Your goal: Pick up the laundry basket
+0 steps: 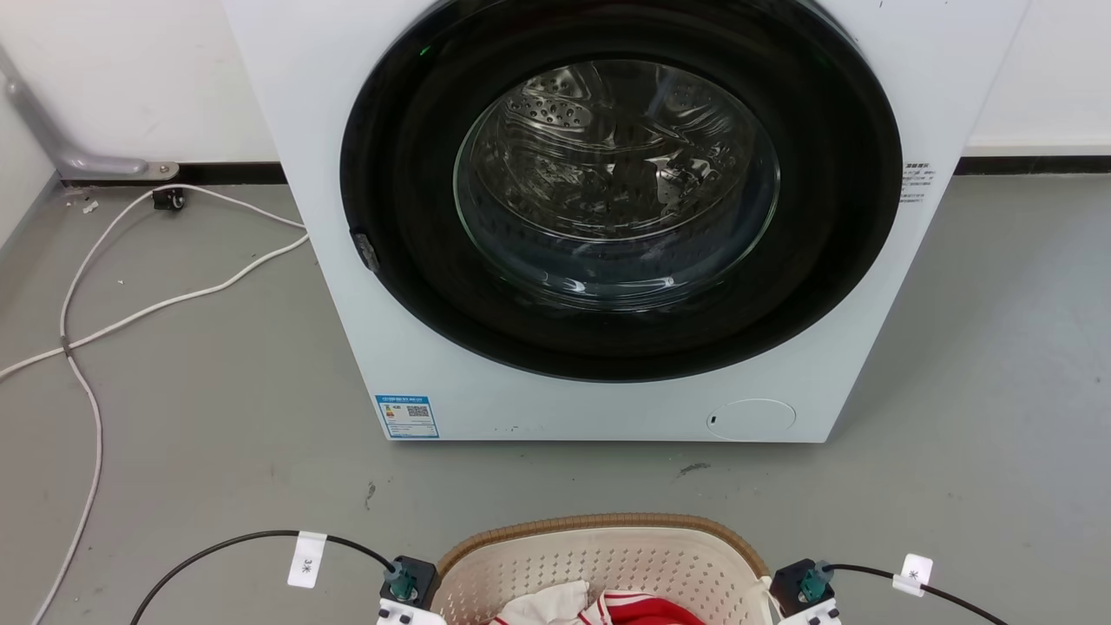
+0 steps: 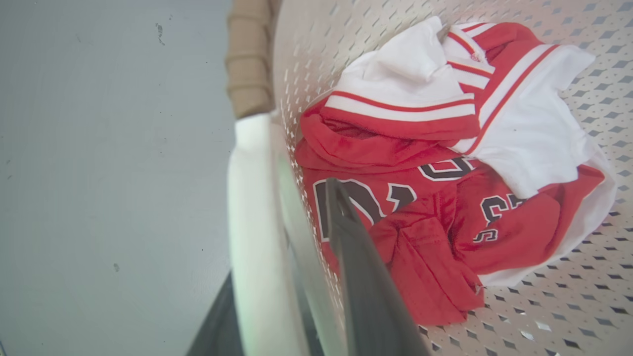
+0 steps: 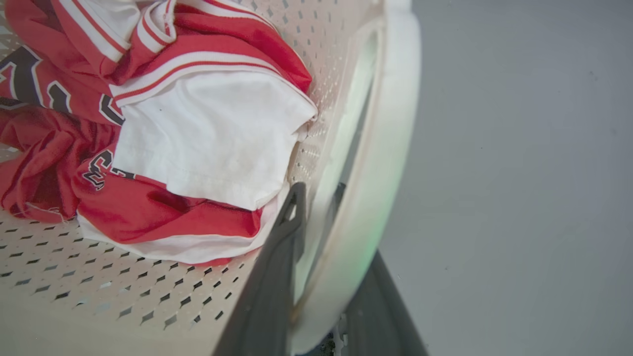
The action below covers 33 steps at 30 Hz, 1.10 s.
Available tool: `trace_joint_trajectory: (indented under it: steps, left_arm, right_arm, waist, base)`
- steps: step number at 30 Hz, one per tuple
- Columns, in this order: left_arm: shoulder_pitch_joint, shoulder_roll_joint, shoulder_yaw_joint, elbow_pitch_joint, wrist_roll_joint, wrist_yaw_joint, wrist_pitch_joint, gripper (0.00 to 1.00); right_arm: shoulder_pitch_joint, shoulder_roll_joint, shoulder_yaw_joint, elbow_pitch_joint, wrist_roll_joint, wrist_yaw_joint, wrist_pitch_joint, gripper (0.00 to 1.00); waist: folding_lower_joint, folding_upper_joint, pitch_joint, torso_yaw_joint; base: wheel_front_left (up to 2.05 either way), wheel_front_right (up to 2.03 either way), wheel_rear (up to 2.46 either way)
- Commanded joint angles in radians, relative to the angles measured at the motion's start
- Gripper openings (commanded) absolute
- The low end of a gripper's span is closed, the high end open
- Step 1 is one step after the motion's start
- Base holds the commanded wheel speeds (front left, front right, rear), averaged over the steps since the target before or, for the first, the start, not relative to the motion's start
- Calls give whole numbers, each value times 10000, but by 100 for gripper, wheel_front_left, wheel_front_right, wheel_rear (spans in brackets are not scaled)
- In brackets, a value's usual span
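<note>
We have the laundry basket point(image 1: 599, 523) on the floor point(image 1: 174, 451) near us, before the washing machine point(image 1: 330, 330). Our left gripper point(image 2: 277, 237) and right gripper point(image 3: 319, 198) each straddle a white side handle point(image 3: 381, 188), jaws narrow and apparently pinching it, so both sides lift evenly.

Black wrist blocks point(image 1: 417, 571) hold teal plugs point(image 1: 400, 583). Black cables point(image 1: 260, 533) carry white tags point(image 1: 306, 560). The fingers point(image 2: 368, 287) are dark grey.
</note>
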Motion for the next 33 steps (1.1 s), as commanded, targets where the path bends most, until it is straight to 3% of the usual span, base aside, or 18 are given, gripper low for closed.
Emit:
trace_joint_trajectory:
  steps: [1, 33]
  left_arm:
    - [-132, 14, -139, -56, 3, -145, -95, 0]
    - [-138, 38, -678, -79, -492, -145, -180, 0]
  right_arm:
    - [-48, -136, 99, 55, -13, -7, 0, 0]
    - [-128, -213, 772, 106, 667, -7, 24, 0]
  waist:
    - [0, 0, -4, 8]
    - [0, 0, 33, 22]
  base:
    - [0, 0, 0]
    - [0, 0, 0]
